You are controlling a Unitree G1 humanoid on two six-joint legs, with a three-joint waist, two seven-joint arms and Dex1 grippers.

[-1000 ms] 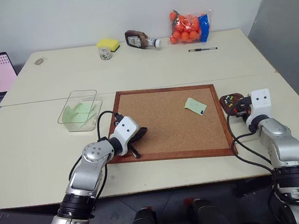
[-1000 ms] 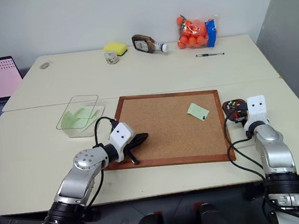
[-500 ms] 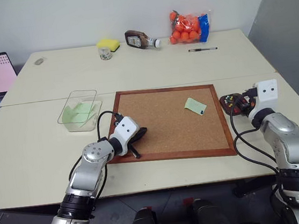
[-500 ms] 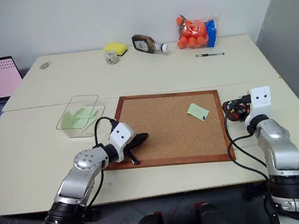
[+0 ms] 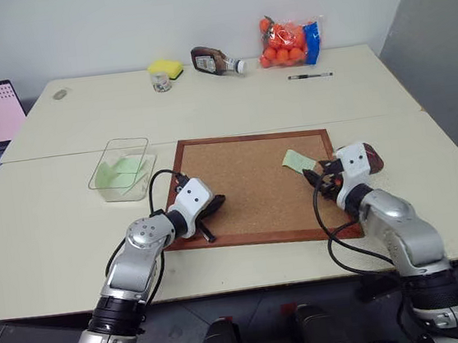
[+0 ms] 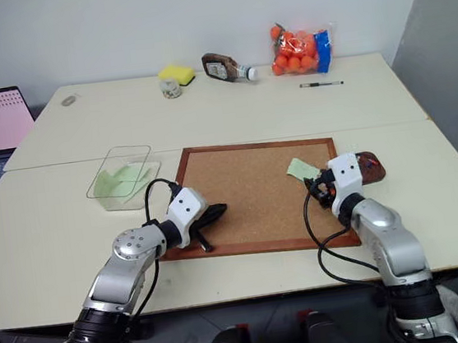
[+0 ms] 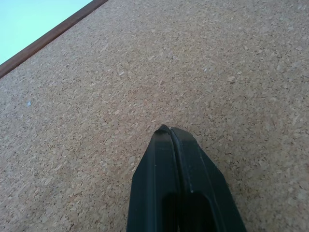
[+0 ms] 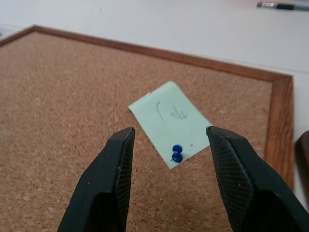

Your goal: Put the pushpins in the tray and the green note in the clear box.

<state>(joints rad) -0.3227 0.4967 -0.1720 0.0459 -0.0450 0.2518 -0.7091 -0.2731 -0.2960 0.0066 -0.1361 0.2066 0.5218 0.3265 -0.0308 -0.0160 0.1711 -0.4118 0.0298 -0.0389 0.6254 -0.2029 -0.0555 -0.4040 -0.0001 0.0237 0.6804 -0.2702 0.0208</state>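
A green note point(image 8: 170, 122) is still pinned by a blue pushpin point(image 8: 177, 153) near the cork board's point(image 5: 256, 193) right edge. The clear box point(image 5: 121, 169), by the board's far-left corner, already holds green paper, and the brown tray point(image 6: 369, 166) lies on the worktop just past the board's right edge. The right end effector point(image 8: 169, 186) hangs spread, aimed at the pin. The left end effector point(image 7: 181, 181) rests pressed together on the cork.

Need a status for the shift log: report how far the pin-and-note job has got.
Done: a green slip already lies in the clear box. In hand: the open right claw is lined up on the blue pushpin that pins the green note to the cork board. Left: that pin into the tray, then the note into the box.
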